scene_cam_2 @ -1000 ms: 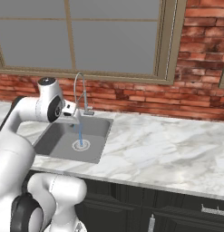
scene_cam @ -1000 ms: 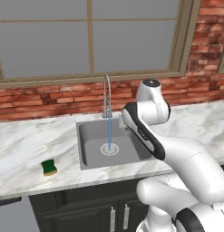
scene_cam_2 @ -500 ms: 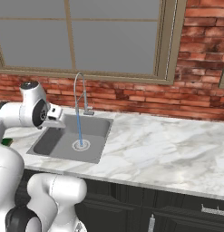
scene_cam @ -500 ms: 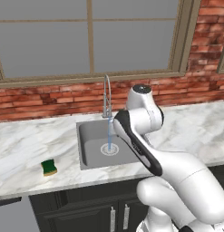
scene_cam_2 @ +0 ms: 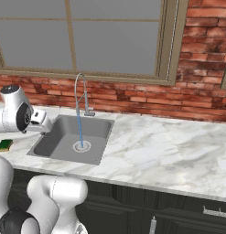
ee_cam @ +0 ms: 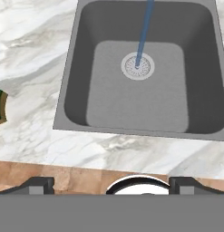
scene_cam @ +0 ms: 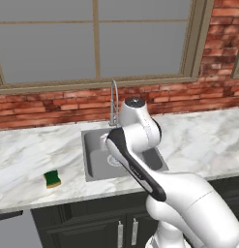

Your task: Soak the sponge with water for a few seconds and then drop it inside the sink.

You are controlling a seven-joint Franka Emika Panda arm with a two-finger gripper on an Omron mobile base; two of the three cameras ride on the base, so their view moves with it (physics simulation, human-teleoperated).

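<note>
The sponge [scene_cam: 52, 179], dark green over yellow, lies on the marble counter left of the sink [scene_cam: 97, 156]. It also shows at the left edge of the hand view [ee_cam: 0, 107] and beside my arm in the right base view [scene_cam_2: 4, 145]. Water [scene_cam_2: 79, 129] runs in a thin blue stream from the silver gooseneck tap [scene_cam_2: 78, 91] onto the round drain [ee_cam: 137, 66]. My gripper [ee_cam: 112, 184] hangs above the sink's near-left rim [ee_cam: 63, 108]. Its fingers stand wide apart, open, with nothing between them. The sponge sits well to one side of them.
White marble counter [scene_cam_2: 169, 155] stretches to the right of the sink. A brick wall [scene_cam: 48, 109] and a window run behind the tap. Dark cabinet fronts [scene_cam: 92, 223] sit below the counter edge. My own arm hides part of the basin in the left base view.
The arm has swung left across the sink, toward the sponge's side. The sponge has stayed put, the water keeps running, and the jaws have stayed wide.
</note>
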